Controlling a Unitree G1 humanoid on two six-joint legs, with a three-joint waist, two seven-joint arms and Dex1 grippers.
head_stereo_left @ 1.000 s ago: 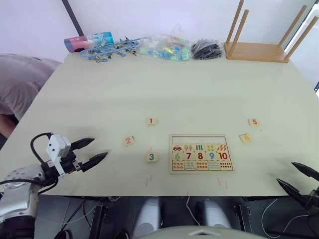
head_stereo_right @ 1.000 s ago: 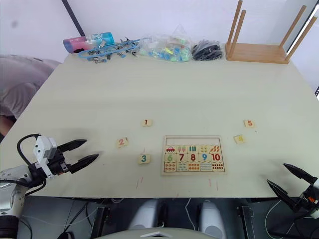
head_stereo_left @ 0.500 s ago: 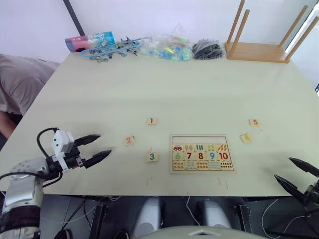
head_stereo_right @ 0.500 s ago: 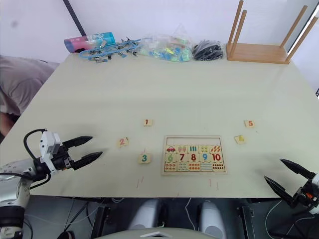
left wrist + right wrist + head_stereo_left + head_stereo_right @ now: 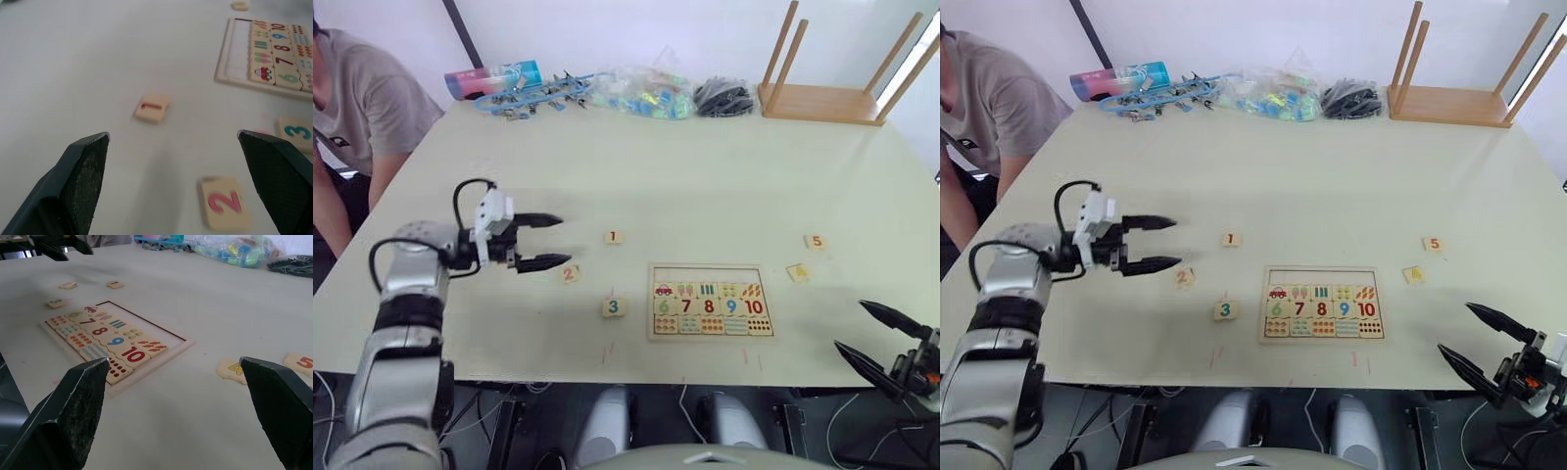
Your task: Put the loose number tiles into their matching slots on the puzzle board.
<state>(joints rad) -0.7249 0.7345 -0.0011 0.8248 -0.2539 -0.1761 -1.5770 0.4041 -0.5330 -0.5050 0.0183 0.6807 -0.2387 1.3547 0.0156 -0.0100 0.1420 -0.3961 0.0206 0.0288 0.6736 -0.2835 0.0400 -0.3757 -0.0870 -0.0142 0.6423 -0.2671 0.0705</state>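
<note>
Wooden puzzle board (image 5: 709, 302) keeps its top slots (image 5: 707, 273) bare; tiles 1 (image 5: 613, 236), 2 (image 5: 570, 274), 3 (image 5: 613, 307) lie left of it, 4 (image 5: 796, 272), 5 (image 5: 816, 241) right. Left gripper (image 5: 551, 241) gapes empty just left of tile 2; right gripper (image 5: 869, 333), wide and empty, right of the board.

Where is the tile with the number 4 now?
In the left eye view, the 4 tile lies on the table right of the puzzle board, just below the 5 tile.

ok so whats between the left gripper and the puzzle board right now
In the left eye view, the 2 tile lies just beyond the left gripper, and the 3 tile sits nearer the puzzle board. The rest is bare table but for the 1 tile.
</note>
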